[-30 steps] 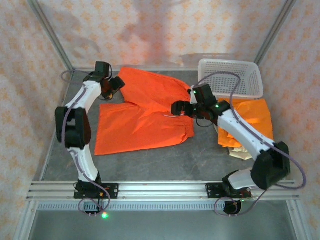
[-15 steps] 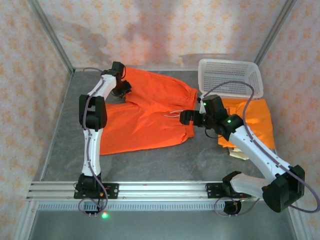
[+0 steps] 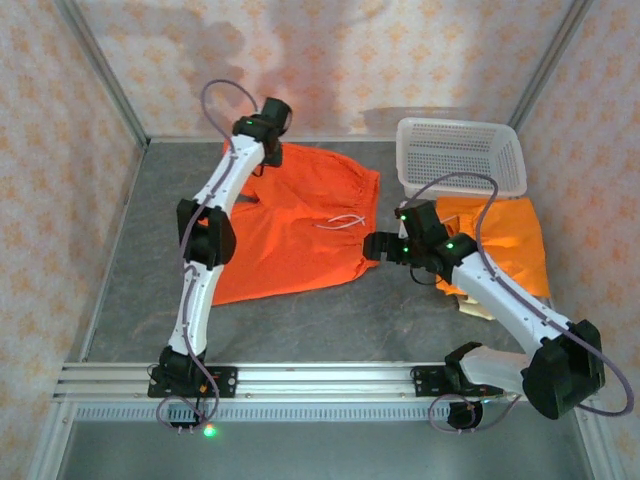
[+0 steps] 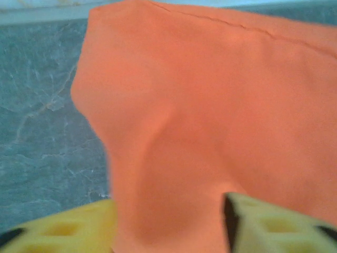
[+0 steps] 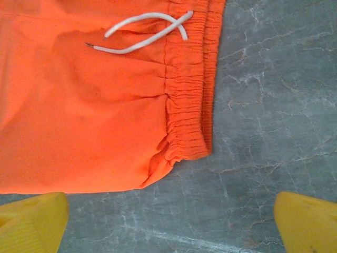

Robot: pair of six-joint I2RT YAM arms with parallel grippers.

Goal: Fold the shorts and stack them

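Bright orange shorts (image 3: pixel 300 240) lie spread on the grey table, the waistband and white drawstring (image 3: pixel 340 222) at their right side. My left gripper (image 3: pixel 265 150) reaches over their far left corner. In the left wrist view, orange cloth (image 4: pixel 210 105) rises in a ridge between the parted yellow fingers of my left gripper (image 4: pixel 168 221). My right gripper (image 3: pixel 372 245) hovers open just off the waistband's near corner (image 5: pixel 187 142), and bare table lies under that gripper (image 5: pixel 171 221). Folded orange shorts (image 3: pixel 510 240) lie stacked at the right on beige shorts (image 3: pixel 478 305).
A white perforated basket (image 3: pixel 460 155) stands at the back right, just behind the folded stack. Metal frame posts and patterned walls close in the back and sides. An aluminium rail (image 3: pixel 320 380) runs along the near edge by the arm bases.
My left arm moved a little further right and back over the shorts' far left part. Its fingers closed and then parted again. My right gripper backed slightly off the waistband.
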